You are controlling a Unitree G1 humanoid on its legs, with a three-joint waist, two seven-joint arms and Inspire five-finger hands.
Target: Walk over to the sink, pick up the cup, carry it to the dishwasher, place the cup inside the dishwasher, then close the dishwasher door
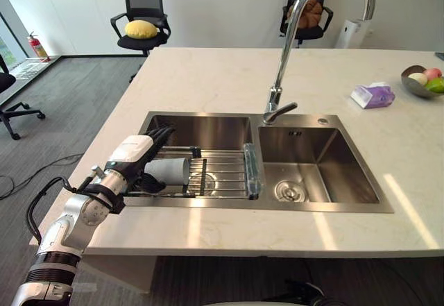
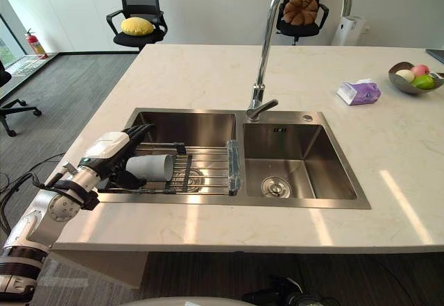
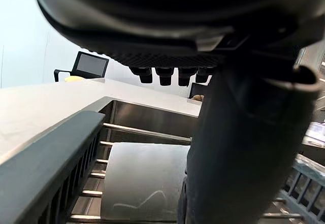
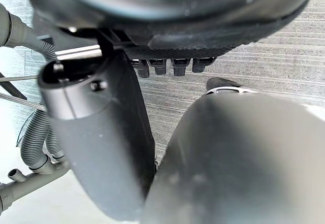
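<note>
- Silver-grey left arm reaches from the lower left across the worktop (image 1: pixel 229 77) edge into the left basin of the steel sink (image 1: pixel 201 129). The left hand (image 1: pixel 137 155) has its white-covered back facing up.
- Its fingers (image 1: pixel 161 136) lie nearly straight and wide over the cup (image 1: pixel 170 171), with the thumb on the near side. The cup sits between them; I cannot tell whether they touch it.
- The grey cup lies on its side on the wire rack (image 1: pixel 222 174) in that basin.
- The right hand (image 4: pixel 96 142) hangs above the grey floor (image 4: pixel 284 66) with its fingers relaxed.
</note>
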